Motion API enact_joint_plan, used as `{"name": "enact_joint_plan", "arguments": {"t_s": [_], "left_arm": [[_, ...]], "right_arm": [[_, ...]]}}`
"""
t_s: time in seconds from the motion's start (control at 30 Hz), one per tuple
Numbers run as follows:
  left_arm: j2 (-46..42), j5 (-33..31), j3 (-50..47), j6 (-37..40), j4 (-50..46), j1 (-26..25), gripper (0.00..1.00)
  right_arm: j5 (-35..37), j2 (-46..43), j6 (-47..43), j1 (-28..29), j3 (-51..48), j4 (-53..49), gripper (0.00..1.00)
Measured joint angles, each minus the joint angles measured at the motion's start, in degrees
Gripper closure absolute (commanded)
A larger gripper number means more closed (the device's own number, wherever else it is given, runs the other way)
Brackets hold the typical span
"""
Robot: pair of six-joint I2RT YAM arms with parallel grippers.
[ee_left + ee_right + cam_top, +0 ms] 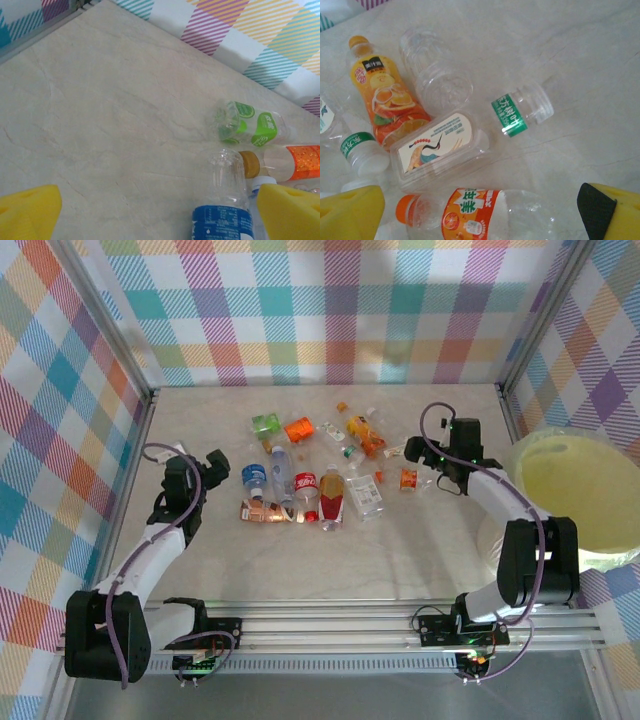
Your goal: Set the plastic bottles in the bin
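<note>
Plastic bottles (307, 483) lie scattered on the middle of the table (420, 560) (some crushed). The pale yellow-green bin (585, 490) sits at the table's 3 o'clock edge. The left gripper (207, 466) hovers at the pile's 9 o'clock, jaws spread wide and empty. The right gripper (422, 455), at the pile's 3 o'clock, is likewise wide and holds nothing.

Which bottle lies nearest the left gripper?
The blue-label bottle, just ahead of the open left gripper; the green-label bottle and orange-label bottle lie beyond it.
</note>
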Motion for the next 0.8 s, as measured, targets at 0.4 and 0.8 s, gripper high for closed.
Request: {"name": "enact_joint_plan", "arguments": {"t_s": [0.4,0.8], "left_arm": [[-0.7,5.2,0.1,-8.8,-3.4,0.0,0.00],[1.2,7.6,2.7,-9.7,-7.3,0.0,0.00]], "right_arm": [[-10.1,10.6,-28.5,3.0,7.6,-10.8,0.00],[-8.5,19.1,-49.2,3.1,12.8,-19.4,0.07]]}}
